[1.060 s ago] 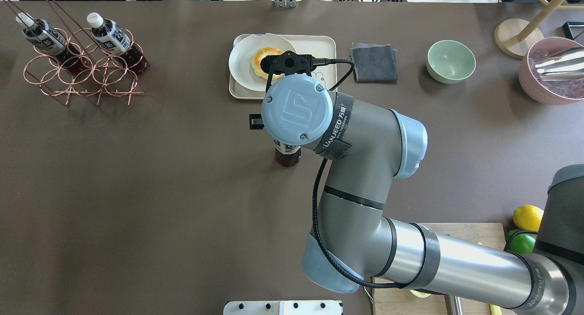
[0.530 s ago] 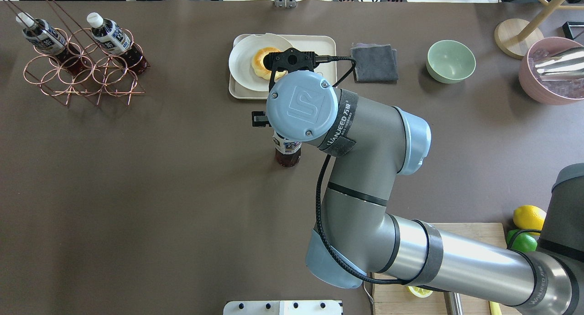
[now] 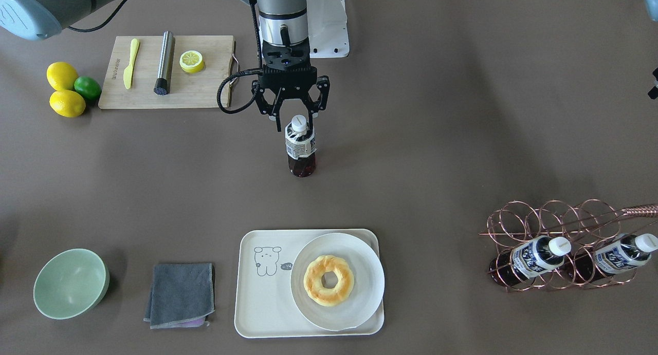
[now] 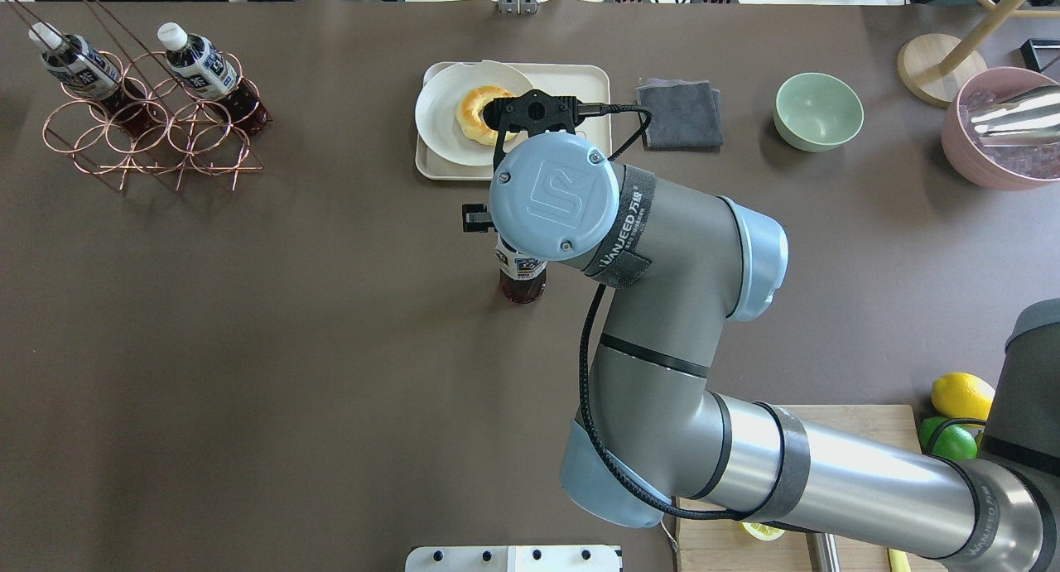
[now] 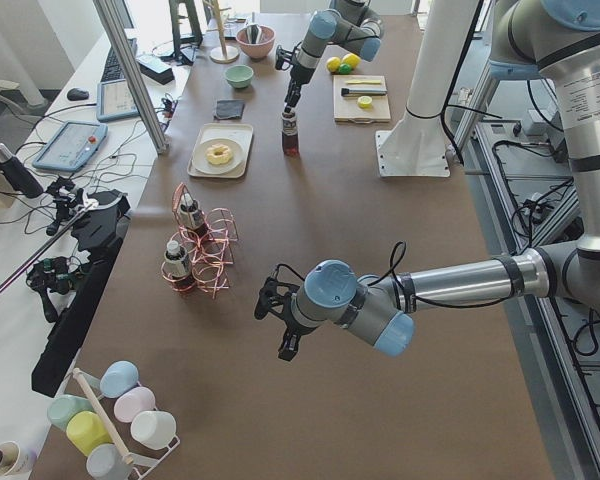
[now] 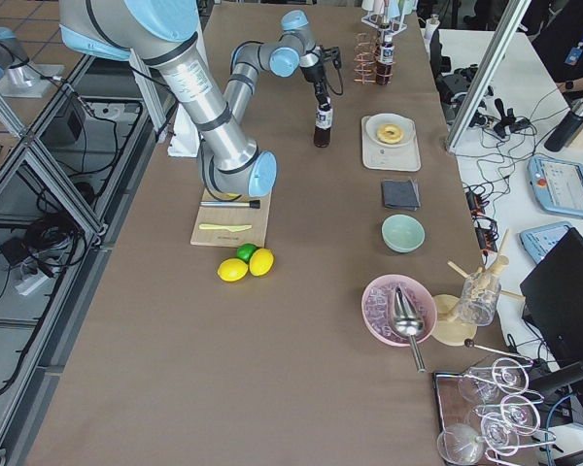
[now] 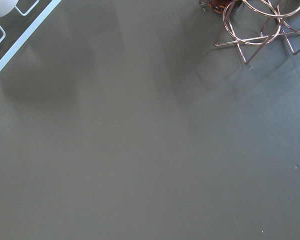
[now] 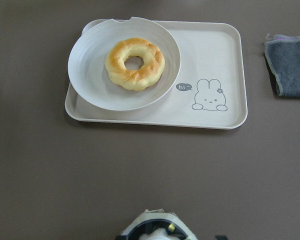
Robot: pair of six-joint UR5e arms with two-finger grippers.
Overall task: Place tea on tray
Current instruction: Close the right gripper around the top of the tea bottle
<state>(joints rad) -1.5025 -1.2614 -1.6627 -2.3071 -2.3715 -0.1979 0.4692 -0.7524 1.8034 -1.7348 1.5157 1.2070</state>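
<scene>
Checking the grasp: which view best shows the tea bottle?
Exterior front-facing: the clear, white-capped brown tea bottle is fully visible. Overhead, the arm hides its top; side views show it small; right wrist glimpses its cap, left nothing.

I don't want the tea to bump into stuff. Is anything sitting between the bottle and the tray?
No, the table between the tea and the tray looks bare. On the tray, the plate with a doughnut fills one side; the cartoon side is free.
</scene>
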